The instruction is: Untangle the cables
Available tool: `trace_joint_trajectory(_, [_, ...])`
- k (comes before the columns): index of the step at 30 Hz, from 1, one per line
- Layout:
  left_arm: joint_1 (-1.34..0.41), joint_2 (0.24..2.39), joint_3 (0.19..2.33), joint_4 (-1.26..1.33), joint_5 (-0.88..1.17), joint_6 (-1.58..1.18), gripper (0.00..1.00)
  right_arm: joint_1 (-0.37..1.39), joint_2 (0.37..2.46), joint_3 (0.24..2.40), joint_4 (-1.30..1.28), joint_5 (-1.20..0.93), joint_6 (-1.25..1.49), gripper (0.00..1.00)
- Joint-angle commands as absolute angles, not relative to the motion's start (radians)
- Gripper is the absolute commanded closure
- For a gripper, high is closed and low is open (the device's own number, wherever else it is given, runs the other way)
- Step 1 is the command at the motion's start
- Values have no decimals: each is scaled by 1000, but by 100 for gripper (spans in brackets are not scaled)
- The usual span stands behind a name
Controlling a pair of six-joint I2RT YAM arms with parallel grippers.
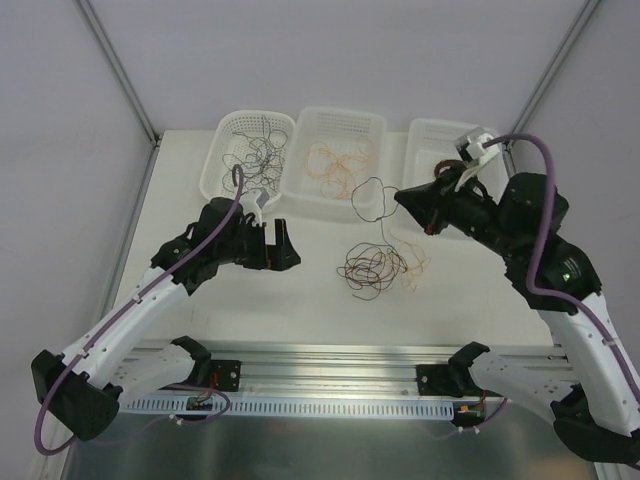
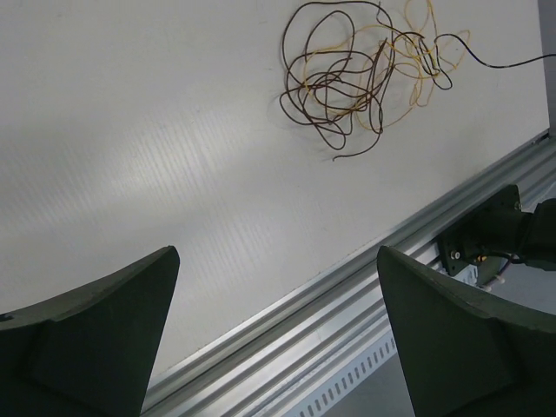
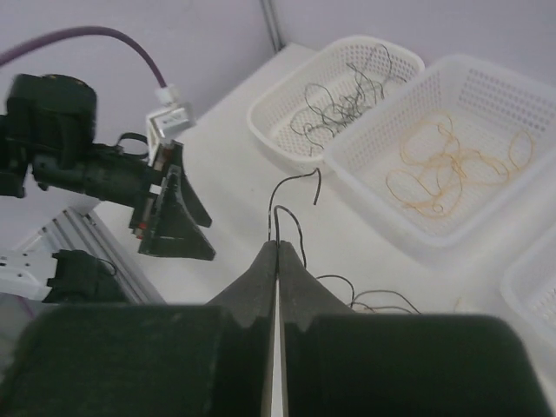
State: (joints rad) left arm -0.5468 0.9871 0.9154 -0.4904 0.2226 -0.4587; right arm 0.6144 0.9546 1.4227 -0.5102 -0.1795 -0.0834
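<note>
The flat white table (image 1: 250,300) carries everything. The left black-and-white robot arm (image 1: 150,300) and the right black-and-white robot arm (image 1: 560,280) reach in over it from the near edge.

Three white perforated plastic baskets stand along the far edge. The left basket (image 1: 212,165) holds thin black wires, the middle basket (image 1: 320,208) holds orange-yellow wires, and the right basket (image 1: 440,125) is partly hidden behind the right arm.

The loose tangle of thin brown, orange-yellow and black cables (image 1: 378,265) lies on the table in front of the middle basket, between the two arms. One thin black cable (image 3: 294,177) rises from it in a loop.

The right end effector (image 3: 278,248) has its fingers pressed together on that black cable, above the table. The left end effector (image 2: 276,261) has its fingers wide apart and holds nothing, well left of the tangle.
</note>
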Motion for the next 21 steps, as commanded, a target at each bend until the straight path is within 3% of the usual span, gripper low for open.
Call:
trace_joint_trajectory(1, [-581, 974, 973, -450, 212, -476, 1, 623, 962, 1468, -491, -272, -43, 99])
trace_joint_trajectory(6, [-644, 920, 940, -350, 203, -446, 1, 632, 982, 1379, -450, -281, 21, 100])
trace_joint_trajectory(12, [-790, 926, 766, 9, 105, -449, 1, 686, 991, 1266, -318, -243, 115, 99])
trace_joint_trajectory(17, [-923, 1078, 611, 461, -89, -475, 1, 738, 1002, 1249, -273, -155, 152, 99])
trace_joint_trajectory(21, [-992, 1227, 626, 613, -218, -500, 1, 773, 1002, 1244, -239, -107, 189, 99])
